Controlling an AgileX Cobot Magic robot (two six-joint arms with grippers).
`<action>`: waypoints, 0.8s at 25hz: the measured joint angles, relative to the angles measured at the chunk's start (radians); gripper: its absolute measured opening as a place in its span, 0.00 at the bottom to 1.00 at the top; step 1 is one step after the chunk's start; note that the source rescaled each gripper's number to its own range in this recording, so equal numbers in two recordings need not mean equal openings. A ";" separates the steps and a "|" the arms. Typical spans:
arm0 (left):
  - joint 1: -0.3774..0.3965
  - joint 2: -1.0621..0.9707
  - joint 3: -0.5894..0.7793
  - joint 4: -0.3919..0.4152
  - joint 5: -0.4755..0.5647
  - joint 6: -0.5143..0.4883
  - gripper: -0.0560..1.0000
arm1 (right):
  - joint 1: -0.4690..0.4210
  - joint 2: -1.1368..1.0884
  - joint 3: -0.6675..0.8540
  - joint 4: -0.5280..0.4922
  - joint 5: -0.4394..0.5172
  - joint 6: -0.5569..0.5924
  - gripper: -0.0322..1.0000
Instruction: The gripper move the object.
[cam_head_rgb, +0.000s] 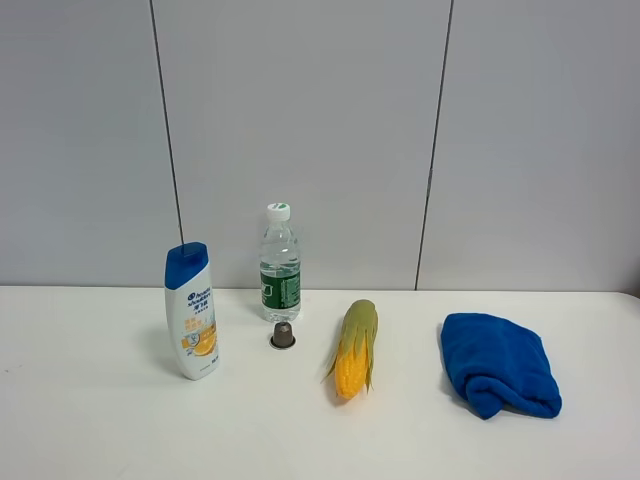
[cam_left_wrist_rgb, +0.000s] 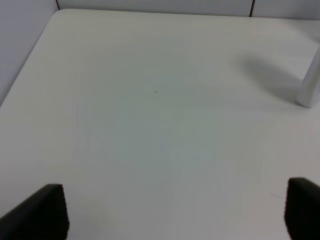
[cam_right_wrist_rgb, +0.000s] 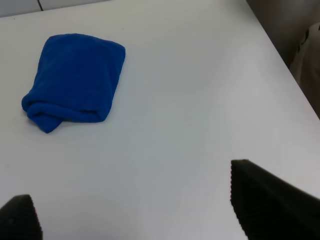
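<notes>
Clear bottle (cam_head_rgb: 280, 268) (white cap), upright

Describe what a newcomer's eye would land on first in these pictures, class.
Brightest are the yellow corn cob at the table's centre and the folded blue towel to its right. On the left, the blue-capped shampoo bottle stands in front of and to the left of the clear water bottle, a small dark capsule between them.

The setting looks like a robot test lab: a bare white desk (cam_head_rgb: 90, 420) stands against plain grey wall panels (cam_head_rgb: 300, 120) with thin dark seams, and unrelated household items are lined up on the desk before that wall.
</notes>
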 joint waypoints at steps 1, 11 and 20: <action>0.000 0.000 0.000 0.000 0.000 0.000 1.00 | 0.000 0.000 0.000 0.000 0.000 0.000 0.52; 0.000 0.000 0.000 0.000 0.000 0.000 1.00 | 0.000 0.000 0.000 0.000 -0.002 0.000 0.52; 0.000 0.000 0.000 0.000 0.000 0.000 1.00 | 0.000 0.000 0.000 0.000 -0.003 0.000 0.52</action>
